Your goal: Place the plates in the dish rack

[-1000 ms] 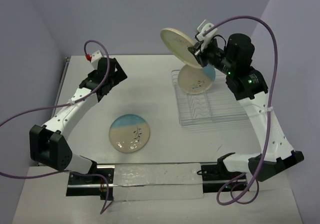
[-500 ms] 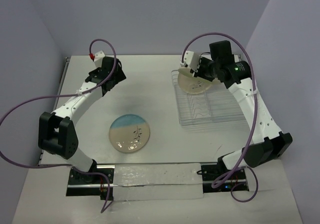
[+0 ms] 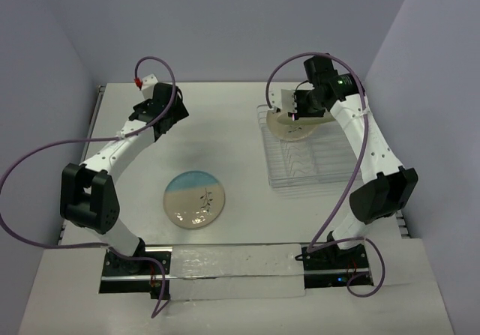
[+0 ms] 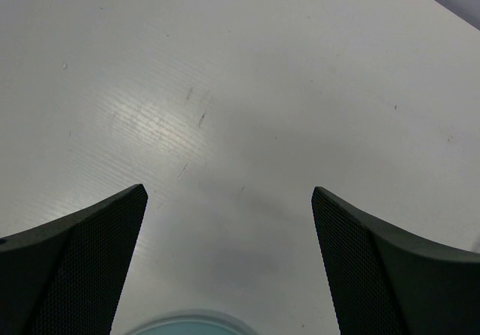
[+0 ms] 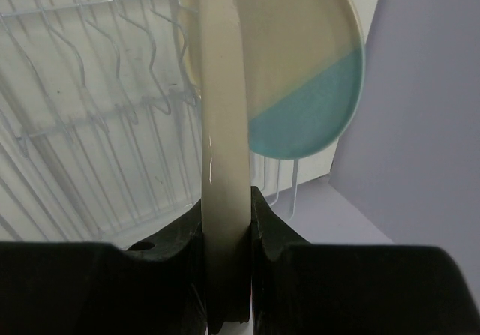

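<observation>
My right gripper [image 5: 226, 200] is shut on the rim of the all-cream plate [image 5: 223, 110], held edge-on and upright among the far dividers of the wire dish rack [image 3: 315, 171]. A half blue, half cream plate [image 5: 304, 88] stands in the rack right beside it. In the top view the two plates overlap under the right gripper [image 3: 298, 109]. The other blue-and-cream plate [image 3: 195, 198] lies flat on the table. My left gripper [image 3: 166, 116] hovers open and empty over bare table at the far left. That plate's rim [image 4: 187, 326] just shows at the bottom of the left wrist view.
The rack's wires [image 5: 97, 110] and clear tray fill the left of the right wrist view. The purple wall [image 5: 420, 140] stands close behind the rack. A clear strip [image 3: 236, 269] lies along the near edge between the arm bases.
My right arm has brought the cream plate down from above the rack into its far end, turning it upright beside the standing plate. The left arm shifted slightly.
</observation>
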You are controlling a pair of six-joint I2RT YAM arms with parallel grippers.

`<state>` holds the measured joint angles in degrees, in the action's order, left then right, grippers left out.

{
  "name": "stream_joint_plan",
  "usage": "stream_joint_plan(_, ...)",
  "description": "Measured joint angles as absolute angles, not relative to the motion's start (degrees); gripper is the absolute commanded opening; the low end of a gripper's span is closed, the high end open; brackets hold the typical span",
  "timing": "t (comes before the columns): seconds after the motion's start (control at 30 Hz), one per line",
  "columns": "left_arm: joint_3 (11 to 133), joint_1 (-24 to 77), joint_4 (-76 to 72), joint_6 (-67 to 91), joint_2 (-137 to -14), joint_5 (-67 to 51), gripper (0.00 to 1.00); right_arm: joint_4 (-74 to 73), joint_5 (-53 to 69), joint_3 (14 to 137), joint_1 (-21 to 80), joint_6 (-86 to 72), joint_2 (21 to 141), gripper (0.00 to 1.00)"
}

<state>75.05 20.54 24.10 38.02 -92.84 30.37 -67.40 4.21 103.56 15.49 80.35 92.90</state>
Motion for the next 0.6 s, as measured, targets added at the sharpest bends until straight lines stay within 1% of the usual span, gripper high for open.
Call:
stream_joint_plan(0.13,75.2,20.5,23.5,37.8,-93.3,30.3,0.99,-67.4,4.1,104.8,15.5,81.6,95.0,0.0)
stream_joint_plan(0.6,75.9,20.4,23.3,37.6,-94.9,30.2,0.99,-66.8,3.7,105.1,15.5,83.6,96.7,0.0)
